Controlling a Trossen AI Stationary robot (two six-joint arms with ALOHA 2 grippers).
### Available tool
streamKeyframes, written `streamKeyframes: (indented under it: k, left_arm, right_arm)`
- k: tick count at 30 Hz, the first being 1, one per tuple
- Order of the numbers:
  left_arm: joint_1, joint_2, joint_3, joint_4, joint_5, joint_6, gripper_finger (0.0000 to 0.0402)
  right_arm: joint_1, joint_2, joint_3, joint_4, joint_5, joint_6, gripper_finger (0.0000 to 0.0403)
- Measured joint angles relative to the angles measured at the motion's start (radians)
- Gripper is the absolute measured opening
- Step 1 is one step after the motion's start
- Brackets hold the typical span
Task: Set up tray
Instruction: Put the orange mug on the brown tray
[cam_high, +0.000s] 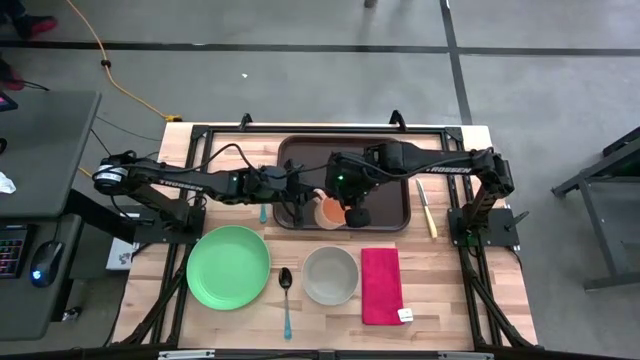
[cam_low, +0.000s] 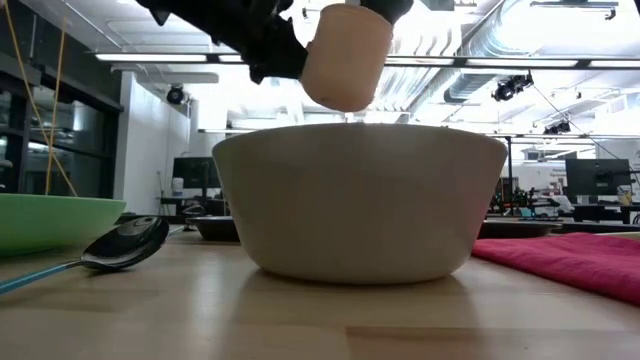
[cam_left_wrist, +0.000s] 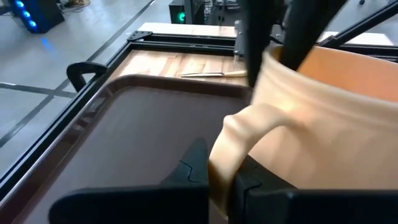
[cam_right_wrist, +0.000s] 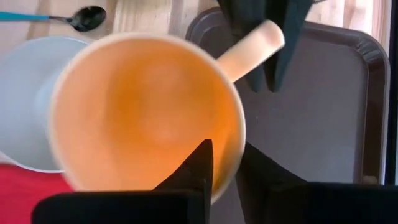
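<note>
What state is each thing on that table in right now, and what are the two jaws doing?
Mug: upright, empty, held over the tray's near edge.
Left gripper: jaws shut on mug handle.
Right gripper: jaws pinching mug rim.
Tray: flat, nothing resting on it.
Bowl: upright, empty.
Green plate: empty.

text: none legible | arm lettering: too small to read

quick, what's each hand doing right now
Left hand: closed on the handle of the orange mug, over the tray.
Right hand: fingers either side of the mug's rim; whether it grips cannot be told.
</note>
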Motion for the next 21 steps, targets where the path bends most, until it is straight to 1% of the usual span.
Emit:
streamKeyframes:
  k: [4,8,17,21]
  left_arm:
    - [0.0,0.0,-0.002,-0.035,-0.004,0.009,0.0034]
    - [-0.002,0.0,-0.002,-0.032,-0.007,0.007,0.003]
    - [-0.002,0.0,-0.002,-0.02,-0.024,0.006,0.0027]
    - [-0.002,0.0,-0.002,-0.017,-0.099,0.006,0.0028]
  right_arm:
    - [0.002,-0.031,0.0,0.003,0.005,-0.001,0.006]
    - [-0.002,-0.047,0.0,0.011,0.017,0.003,0.007]
    - [-0.001,-0.071,0.0,0.01,0.033,0.027,0.0071]
    - [-0.001,-0.081,0.0,0.007,0.036,0.029,0.0071]
